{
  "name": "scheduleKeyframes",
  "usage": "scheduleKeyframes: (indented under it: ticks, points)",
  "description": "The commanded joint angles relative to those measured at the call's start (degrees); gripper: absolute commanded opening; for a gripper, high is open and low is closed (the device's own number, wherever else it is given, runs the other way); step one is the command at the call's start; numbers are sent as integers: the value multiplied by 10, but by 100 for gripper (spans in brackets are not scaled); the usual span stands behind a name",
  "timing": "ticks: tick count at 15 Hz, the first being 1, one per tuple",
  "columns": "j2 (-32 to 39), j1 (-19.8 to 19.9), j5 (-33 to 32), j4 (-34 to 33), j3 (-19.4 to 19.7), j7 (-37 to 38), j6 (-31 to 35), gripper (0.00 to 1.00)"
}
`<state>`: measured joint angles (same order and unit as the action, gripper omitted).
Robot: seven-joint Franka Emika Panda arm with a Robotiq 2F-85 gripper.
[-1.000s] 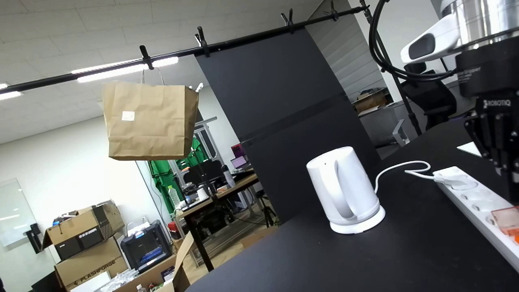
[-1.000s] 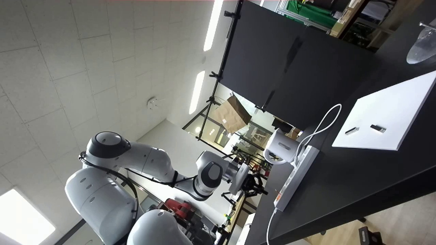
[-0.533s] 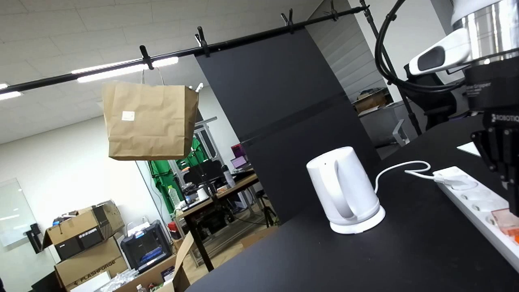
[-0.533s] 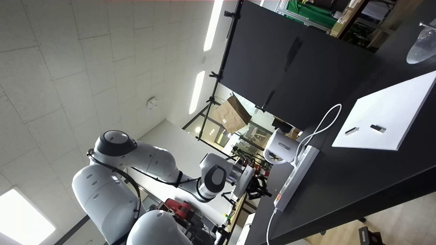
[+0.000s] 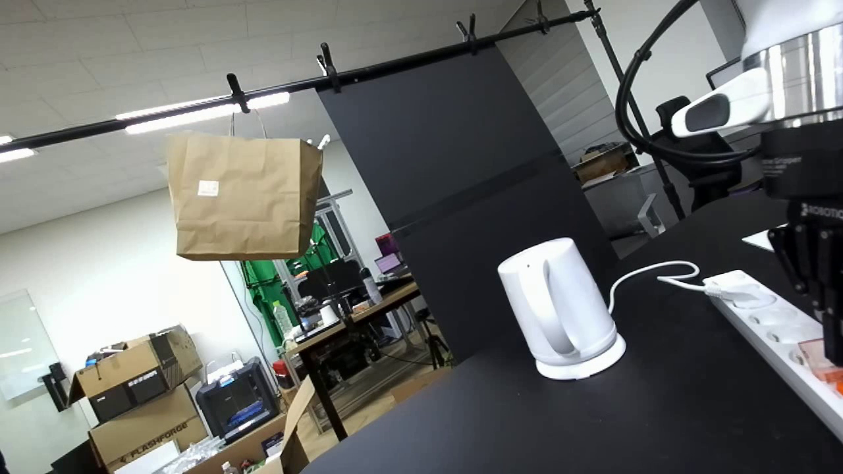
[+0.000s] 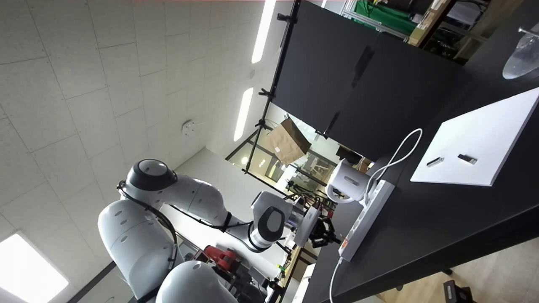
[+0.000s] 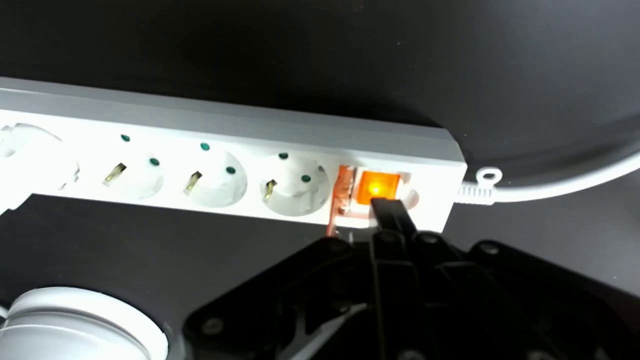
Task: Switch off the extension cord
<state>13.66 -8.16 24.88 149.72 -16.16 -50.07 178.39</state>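
Note:
The extension cord is a long white power strip lying on the black table, seen in the wrist view [image 7: 225, 122] and in both exterior views [image 5: 777, 329] [image 6: 367, 221]. Its orange switch [image 7: 376, 185] glows lit near the cable end. A reddish clear cover flap [image 7: 342, 192] stands open beside the switch. My gripper [image 7: 392, 202] is shut and empty, its fingertips together over the switch's near edge. In the exterior views the gripper [image 5: 835, 349] [image 6: 337, 240] points down at the switch end. I cannot tell whether the tips touch the switch.
A white kettle [image 5: 560, 309] stands beside the strip; its base shows in the wrist view [image 7: 85, 325]. Its plug [image 5: 731, 291] sits in the far-end socket. A white cable [image 7: 565, 185] leaves the switch end. A white board [image 6: 476, 139] lies on the table.
The arm has moved down and forward. The gripper's fingertips have come down close to the strip's switch. The strip and kettle have not moved.

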Motion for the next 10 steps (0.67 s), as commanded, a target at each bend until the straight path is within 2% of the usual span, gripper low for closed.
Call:
scheduleKeyframes:
  ticks: [1,10]
  points:
    - [25,17,9,-16,-10,-6,13,0]
    - [51,33,6,-29,-29,0,32,0]
